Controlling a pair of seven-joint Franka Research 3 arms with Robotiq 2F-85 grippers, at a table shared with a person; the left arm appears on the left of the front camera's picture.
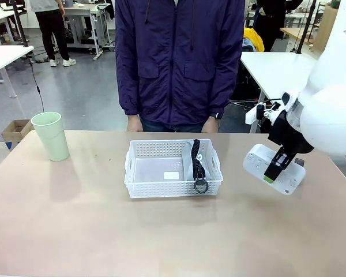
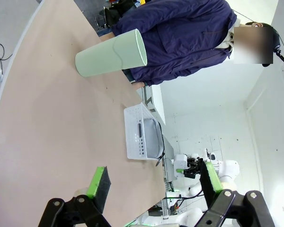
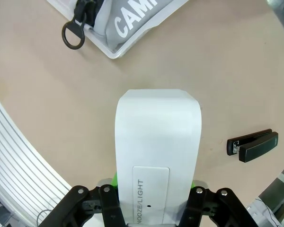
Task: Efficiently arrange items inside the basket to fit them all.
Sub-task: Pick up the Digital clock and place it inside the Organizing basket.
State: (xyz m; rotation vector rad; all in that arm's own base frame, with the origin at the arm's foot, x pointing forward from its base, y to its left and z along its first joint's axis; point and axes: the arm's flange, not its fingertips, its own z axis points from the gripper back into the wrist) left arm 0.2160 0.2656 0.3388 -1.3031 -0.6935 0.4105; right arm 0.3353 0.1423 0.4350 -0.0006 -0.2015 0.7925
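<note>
Grip matters most on the white rounded box [image 3: 156, 137]. Its shell looks hard, smooth and glossy, and probably light and hollow, so it could slip between the pads if taken at the curved end. The right gripper [image 1: 275, 168] pinches it across its narrow width, one green pad on each long side, near the labelled end. Those straight sides look like the safest hold. In the front view the box is at the right of the frame, tilted and held well above the table [image 1: 104, 231], well apart from the basket [image 1: 161, 187] at centre.

The grey pouch [image 1: 190, 160] is soft and should bend or flatten under pressure. It stands on edge along the right side of the basket, with its ring hanging over the near wall. I would take it by the body rather than by the ring.

The small black stapler [image 3: 253, 145] looks rigid and dense for its size. It lies flat on the table at the right middle of the right wrist view and is best pinched across its narrow body.

The pale green cup [image 1: 51, 135] looks light, stiff and easy to tip. It stands upright at the left of the front view, far from the basket.

The left gripper [image 2: 156, 184], at the bottom of its wrist view, is spread with nothing between its fingers.

Count: one basket and four items, one each of pouch, box, stapler and cup. One item is inside the basket and three are outside.
</note>
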